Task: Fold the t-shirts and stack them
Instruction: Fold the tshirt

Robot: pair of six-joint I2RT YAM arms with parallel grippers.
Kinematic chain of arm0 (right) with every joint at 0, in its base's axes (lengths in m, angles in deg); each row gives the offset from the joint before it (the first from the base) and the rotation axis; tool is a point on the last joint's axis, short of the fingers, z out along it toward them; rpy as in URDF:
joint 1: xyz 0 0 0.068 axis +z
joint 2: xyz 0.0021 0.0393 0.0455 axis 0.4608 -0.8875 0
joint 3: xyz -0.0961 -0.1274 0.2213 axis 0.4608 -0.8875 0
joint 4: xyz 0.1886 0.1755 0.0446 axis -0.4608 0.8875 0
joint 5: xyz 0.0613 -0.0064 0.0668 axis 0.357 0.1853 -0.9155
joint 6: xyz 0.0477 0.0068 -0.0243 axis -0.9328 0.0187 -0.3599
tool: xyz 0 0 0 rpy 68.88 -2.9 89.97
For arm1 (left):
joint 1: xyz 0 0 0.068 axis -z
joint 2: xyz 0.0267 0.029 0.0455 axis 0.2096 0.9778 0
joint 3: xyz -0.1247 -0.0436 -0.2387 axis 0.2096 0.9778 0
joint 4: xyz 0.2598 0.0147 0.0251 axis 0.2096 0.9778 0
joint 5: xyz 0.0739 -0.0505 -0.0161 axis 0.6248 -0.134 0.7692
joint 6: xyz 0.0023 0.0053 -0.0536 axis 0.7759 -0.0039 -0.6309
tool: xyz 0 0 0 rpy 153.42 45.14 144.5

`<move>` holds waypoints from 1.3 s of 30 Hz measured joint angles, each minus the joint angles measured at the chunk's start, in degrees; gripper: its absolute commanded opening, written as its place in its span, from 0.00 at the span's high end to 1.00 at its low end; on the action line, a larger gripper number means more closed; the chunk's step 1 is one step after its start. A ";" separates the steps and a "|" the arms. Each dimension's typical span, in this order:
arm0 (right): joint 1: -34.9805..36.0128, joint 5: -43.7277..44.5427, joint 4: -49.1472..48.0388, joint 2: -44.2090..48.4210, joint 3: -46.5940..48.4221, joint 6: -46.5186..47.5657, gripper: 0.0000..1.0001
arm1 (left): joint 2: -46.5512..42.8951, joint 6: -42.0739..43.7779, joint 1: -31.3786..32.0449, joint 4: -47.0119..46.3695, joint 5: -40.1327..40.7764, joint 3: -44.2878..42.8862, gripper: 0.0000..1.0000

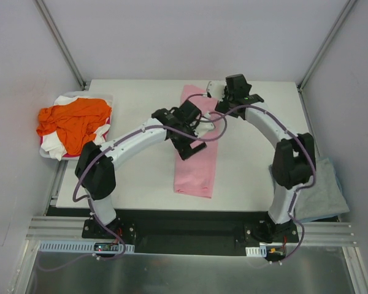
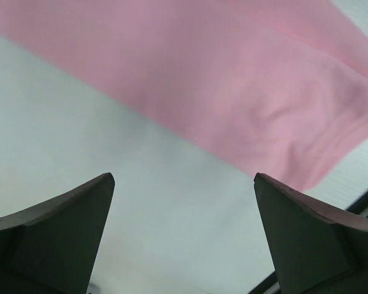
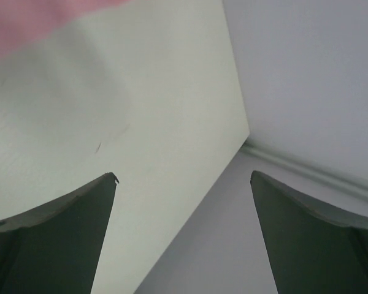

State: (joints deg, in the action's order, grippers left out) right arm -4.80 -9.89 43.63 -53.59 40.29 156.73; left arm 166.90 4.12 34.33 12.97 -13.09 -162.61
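Centrally, light pink cotton t-shirt (image 1: 199,168) lies as long narrow strip on white tabletop (image 1: 135,177). Above it, left end effector (image 2: 183,176) hovers, fingers apart, empty. Beside strip's far end, right end effector (image 3: 183,175) likewise apart, empty. Judged step: lengthwise fold done, crosswise fold next; calls for pinching far corners. Orange t-shirt (image 1: 70,119) heaped far left; grey-blue t-shirt (image 1: 322,196) at right edge.
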 measured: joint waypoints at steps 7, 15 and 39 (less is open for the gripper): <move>2.43 1.49 12.85 21.55 -14.29 -10.58 0.04 | 0.83 1.31 -15.32 -3.78 2.82 -6.67 0.01; 22.88 3.48 19.21 28.92 -28.96 -20.92 0.04 | 6.01 -0.09 -20.46 -8.13 7.67 -10.99 0.01; 41.83 3.02 20.83 24.33 -35.76 -29.20 0.03 | 10.38 -2.01 -33.62 -9.84 5.84 -11.02 0.01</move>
State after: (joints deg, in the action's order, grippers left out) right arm 37.03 -6.87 64.46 -29.26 4.53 127.53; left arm 177.28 2.11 0.72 3.13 -7.25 -173.62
